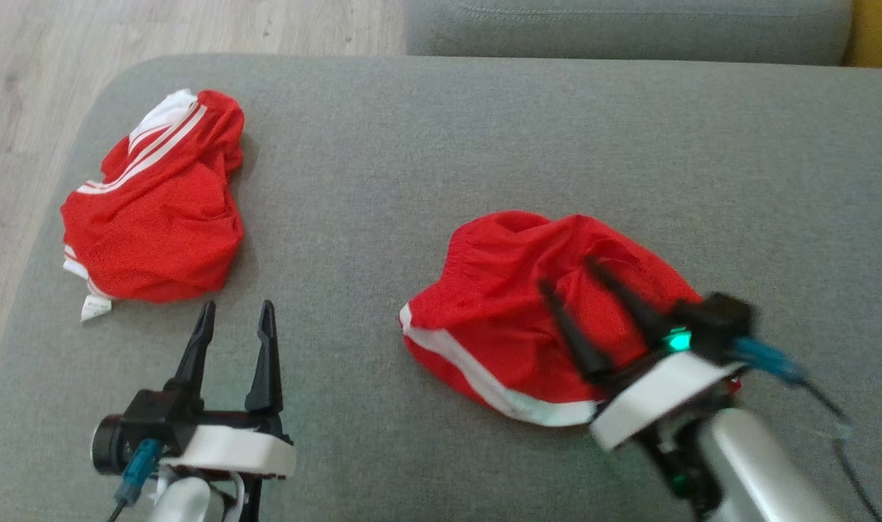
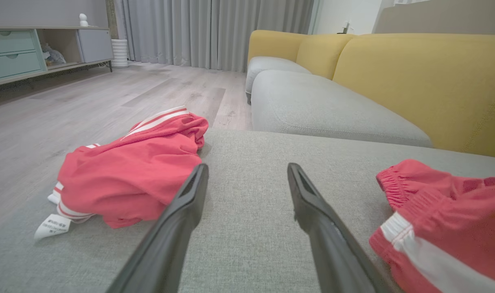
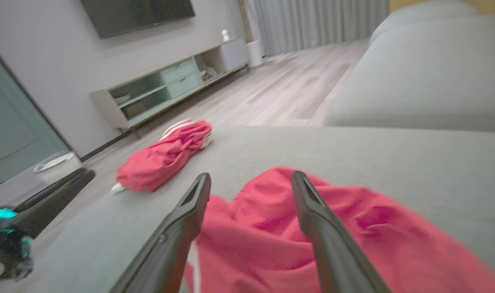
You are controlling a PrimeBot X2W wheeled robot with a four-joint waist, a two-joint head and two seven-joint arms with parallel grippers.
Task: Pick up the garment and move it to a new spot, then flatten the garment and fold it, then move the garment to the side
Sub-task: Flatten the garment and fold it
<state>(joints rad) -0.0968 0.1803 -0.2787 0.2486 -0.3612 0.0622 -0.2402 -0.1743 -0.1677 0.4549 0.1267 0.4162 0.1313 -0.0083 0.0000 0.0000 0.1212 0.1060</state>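
- Garment (image 1: 513,304), red with a white band, is seen crumpled on the near right part of the grey cushion (image 1: 412,145).
- Right hand (image 1: 570,274) is held over it, fingers spread wide, nothing pinched between them; contact with the cloth cannot be told.
- Left hand (image 1: 238,306) is held wide over bare cushion, left of the garment, nothing gripped.
- Second red garment (image 1: 158,225) is bunched farther back at the cushion's left edge, well apart.
- Sofa seat (image 1: 629,29) and wood floor (image 1: 35,72) are seen beyond.

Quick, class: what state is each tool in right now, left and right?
Left tool: open, holding nothing.
Right tool: open over the red garment, gripping nothing.
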